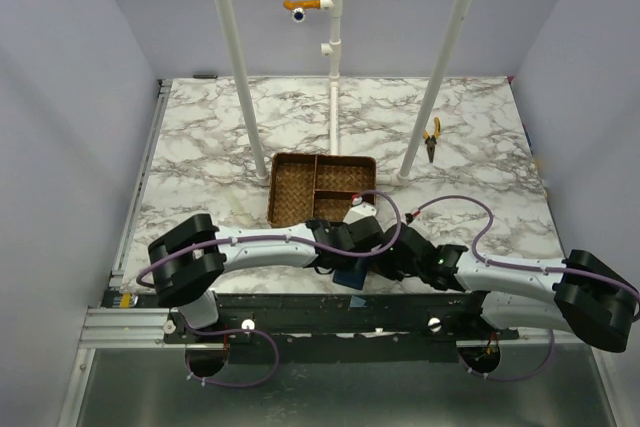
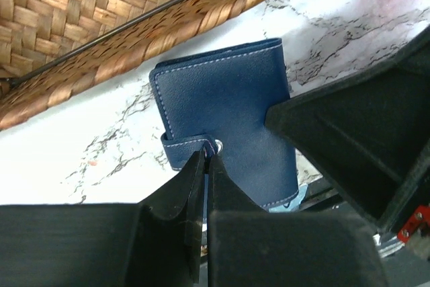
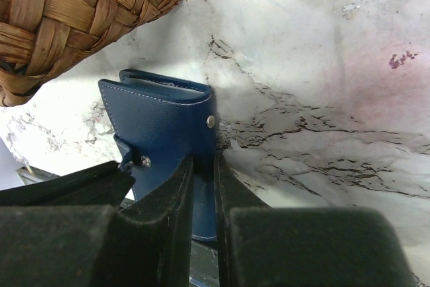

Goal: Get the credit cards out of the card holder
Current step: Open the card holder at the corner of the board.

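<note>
While both grippers meet at it, the holder (image 2: 228,112) sits folded shut at the near edge of the table (image 1: 220,147), just in front of the tray (image 1: 293,197). It is a single small wallet, roughly square, of navy grained leather with rounded corners and a line of pale stitching round its border. One narrow strap (image 2: 185,144) wraps over from its side edge. Two round silver snaps (image 3: 210,121) show in the right wrist view, one near the cover's side edge and one just beyond the strap's end. Between the covers a thin pale line shows at the top; card or pocket, I cannot tell.

Left gripper (image 2: 208,158) has its jaws pressed together, tips at the strap's free end; whether leather is caught between them I cannot tell. Right gripper (image 3: 201,162) is clamped on the holder's edge, blue leather between its two black fingers.

One tray: brown woven wicker, rectangular, three compartments. One table, white marble pattern with grey veins. One pair of pliers (image 1: 431,140) with yellow handles lies well apart on the far right. Three white poles (image 1: 232,57) rise beyond the tray.
</note>
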{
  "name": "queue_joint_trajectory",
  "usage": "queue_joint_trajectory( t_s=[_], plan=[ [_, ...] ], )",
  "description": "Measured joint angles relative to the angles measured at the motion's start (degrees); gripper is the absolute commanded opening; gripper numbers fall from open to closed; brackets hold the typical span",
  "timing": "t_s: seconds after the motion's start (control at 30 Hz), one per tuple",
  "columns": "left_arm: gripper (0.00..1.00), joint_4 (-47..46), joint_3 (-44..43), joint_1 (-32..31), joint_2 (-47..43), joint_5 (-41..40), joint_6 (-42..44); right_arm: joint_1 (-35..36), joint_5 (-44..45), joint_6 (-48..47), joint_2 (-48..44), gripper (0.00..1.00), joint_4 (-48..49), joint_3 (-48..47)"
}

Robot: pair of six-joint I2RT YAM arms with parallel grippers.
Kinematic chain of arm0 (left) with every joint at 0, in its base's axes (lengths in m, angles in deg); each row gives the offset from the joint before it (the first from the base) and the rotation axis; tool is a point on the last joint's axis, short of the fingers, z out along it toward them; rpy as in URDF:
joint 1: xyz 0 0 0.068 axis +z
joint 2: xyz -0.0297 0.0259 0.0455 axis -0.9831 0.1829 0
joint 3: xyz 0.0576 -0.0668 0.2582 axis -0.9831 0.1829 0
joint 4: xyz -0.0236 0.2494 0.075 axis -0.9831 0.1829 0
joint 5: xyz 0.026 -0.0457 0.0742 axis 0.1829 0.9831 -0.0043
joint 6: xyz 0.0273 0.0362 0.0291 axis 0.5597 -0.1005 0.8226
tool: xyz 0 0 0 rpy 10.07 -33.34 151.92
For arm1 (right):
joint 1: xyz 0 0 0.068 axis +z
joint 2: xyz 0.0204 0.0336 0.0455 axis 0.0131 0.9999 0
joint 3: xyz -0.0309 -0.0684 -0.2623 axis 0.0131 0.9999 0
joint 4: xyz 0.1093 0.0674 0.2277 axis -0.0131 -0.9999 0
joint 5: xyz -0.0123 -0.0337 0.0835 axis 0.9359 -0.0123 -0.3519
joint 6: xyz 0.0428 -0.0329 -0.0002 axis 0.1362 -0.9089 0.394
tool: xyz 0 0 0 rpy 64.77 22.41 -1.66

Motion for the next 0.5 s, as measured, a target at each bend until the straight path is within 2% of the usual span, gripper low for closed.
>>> queue_joint_trajectory(
  t_s=[0.17,0.37,0.5],
  plan=[
    [0.0,0.1,1.9,0.7,-4.4,0.0,-1.2,0.0,0.0,0.0,0.3,0.19,-0.1,-0.2],
    [0.0,1.6,3.5,1.4,-10.0,0.1,-2.5,0.0,0.0,-0.8,1.2,0.44,-1.4,-1.7],
    [0.0,2.3,3.5,1.7,-12.5,0.2,-3.3,0.0,0.3,-2.1,1.3,0.49,-4.3,-3.9]
  ],
)
